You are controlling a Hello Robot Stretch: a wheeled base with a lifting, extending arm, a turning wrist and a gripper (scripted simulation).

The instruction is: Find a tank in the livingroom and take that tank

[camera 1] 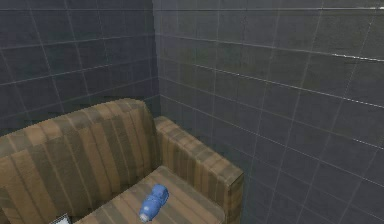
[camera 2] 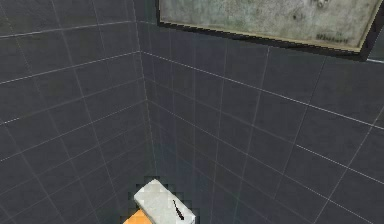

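A brown striped sofa [camera 1: 80, 150] sits in a corner. A small blue thing [camera 1: 153, 203] lies tilted on its seat, near the armrest.

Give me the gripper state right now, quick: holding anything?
gripper: cannot be told from these views.
For reference, a blue thing lies on the striped sofa seat.

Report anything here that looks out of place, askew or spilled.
One thing stands out: a small blue cylinder-like object lies on its side on the seat of the striped sofa, near the armrest. That is an odd spot for it. I cannot tell what it is. Nothing looks spilled or damaged.
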